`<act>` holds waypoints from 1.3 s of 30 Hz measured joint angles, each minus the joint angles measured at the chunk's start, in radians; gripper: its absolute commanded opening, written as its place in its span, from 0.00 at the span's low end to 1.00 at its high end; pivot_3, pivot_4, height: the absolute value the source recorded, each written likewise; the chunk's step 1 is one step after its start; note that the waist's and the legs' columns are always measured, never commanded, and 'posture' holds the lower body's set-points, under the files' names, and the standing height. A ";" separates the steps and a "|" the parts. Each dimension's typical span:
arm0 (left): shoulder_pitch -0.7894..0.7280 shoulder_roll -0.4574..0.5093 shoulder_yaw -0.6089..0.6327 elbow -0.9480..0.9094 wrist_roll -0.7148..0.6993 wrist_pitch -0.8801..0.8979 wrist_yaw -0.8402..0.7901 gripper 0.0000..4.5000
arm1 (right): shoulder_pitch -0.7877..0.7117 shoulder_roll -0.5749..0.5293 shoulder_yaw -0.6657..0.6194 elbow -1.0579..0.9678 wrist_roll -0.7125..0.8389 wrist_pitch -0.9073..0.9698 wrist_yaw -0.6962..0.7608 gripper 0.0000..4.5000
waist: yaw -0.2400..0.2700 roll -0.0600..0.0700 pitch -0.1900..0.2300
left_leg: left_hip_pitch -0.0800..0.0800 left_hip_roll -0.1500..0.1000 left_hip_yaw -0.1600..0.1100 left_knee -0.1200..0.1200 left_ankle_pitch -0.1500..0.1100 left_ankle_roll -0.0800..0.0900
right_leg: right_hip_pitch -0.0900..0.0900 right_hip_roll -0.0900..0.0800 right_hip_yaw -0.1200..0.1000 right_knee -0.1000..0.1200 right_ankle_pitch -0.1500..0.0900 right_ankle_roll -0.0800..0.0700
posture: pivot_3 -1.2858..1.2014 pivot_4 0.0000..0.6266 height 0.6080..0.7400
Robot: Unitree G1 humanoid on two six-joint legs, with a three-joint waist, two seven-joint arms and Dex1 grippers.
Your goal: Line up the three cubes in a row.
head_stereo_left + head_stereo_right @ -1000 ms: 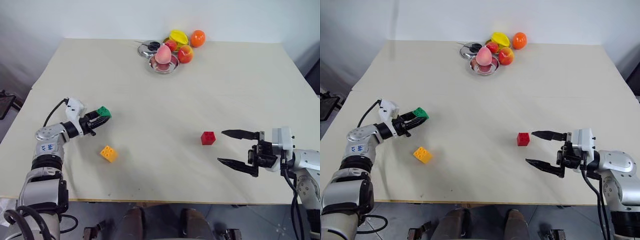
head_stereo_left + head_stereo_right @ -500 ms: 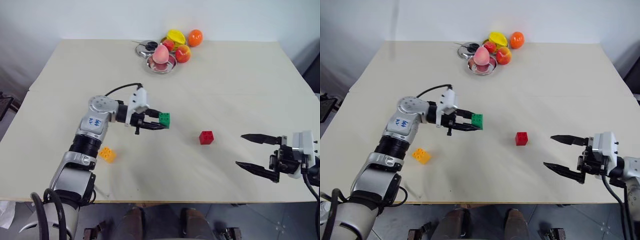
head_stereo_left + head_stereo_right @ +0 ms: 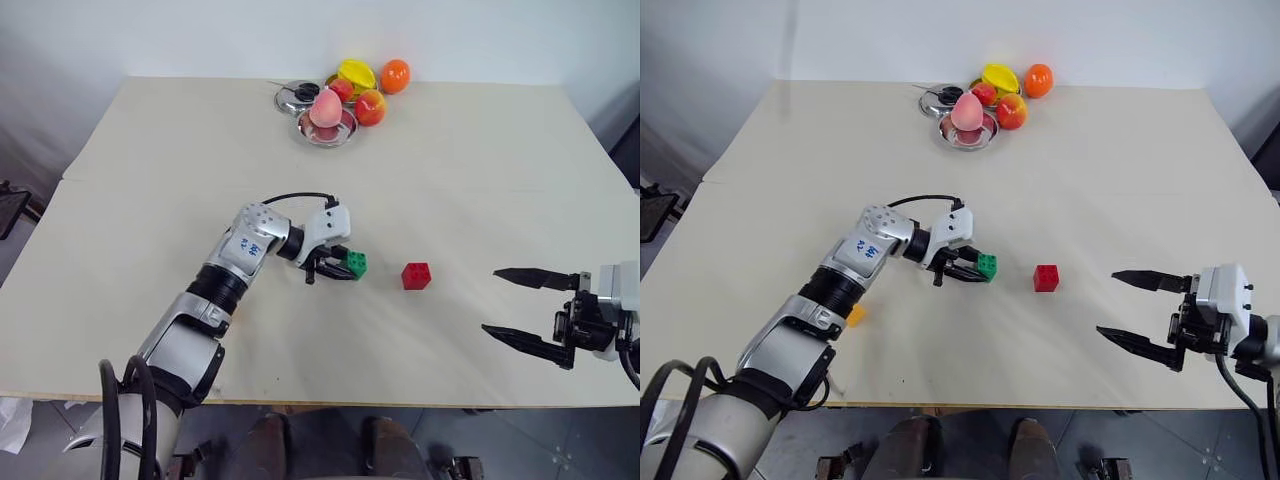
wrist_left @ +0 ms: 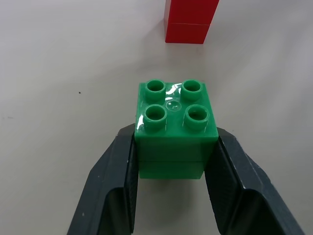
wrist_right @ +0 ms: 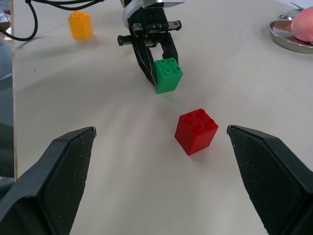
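- The surface (image 3: 480,150) is broad and mostly bare around me; its near edge runs well behind where I am working, so I judge there is plenty of room to set down without nearing a drop.
- The bowls and toy fruits (image 3: 345,95) sit far off at the back edge, well clear of any row I make.
- My right pincer (image 3: 535,312) hangs wide open and empty, off to the right of the red cube (image 3: 416,276), leaving that side free.
- My left pincer (image 3: 338,268) is clamped on the green cube (image 3: 355,264), studs up, near the red cube's left but apart from it.
- To do this well, I should lower the green one squarely, faces parallel to the red one's, then let go without nudging.
- The orange-yellow cube (image 5: 80,24) lies apart on my left; it must join the line.
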 measured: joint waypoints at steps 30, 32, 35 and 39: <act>0.048 0.034 0.008 -0.021 0.001 -0.075 -0.089 1.00 | 0.109 0.023 -0.022 0.074 -0.031 -0.079 0.067 1.00 | -0.001 0.000 0.000 | 0.000 0.000 0.000 0.001 0.000 0.000 | 0.001 0.000 0.000 0.000 0.000 0.000 | 0.52 0.24 1.00; 0.047 0.048 0.027 -0.041 -0.016 -0.080 -0.110 1.00 | 0.098 0.023 -0.021 0.072 -0.031 -0.076 0.066 1.00 | -0.001 0.000 0.000 | 0.000 0.000 0.000 0.001 0.000 0.000 | 0.001 0.000 0.000 0.000 0.000 0.000 | 0.52 0.24 1.00; 0.032 0.070 0.059 -0.063 -0.047 -0.081 -0.134 1.00 | 0.077 0.023 -0.015 0.072 -0.031 -0.070 0.066 1.00 | -0.001 0.000 0.000 | 0.000 0.000 0.000 0.001 0.000 0.000 | 0.001 0.000 0.000 0.001 0.000 0.000 | 0.52 0.24 1.00; 0.012 0.120 0.132 -0.103 -0.121 -0.107 -0.184 1.00 | 0.038 0.023 0.004 0.073 -0.031 -0.061 0.067 1.00 | -0.003 0.000 0.000 | 0.000 0.000 0.000 0.000 0.000 0.000 | 0.000 0.000 0.000 0.001 0.000 0.000 | 0.52 0.24 1.00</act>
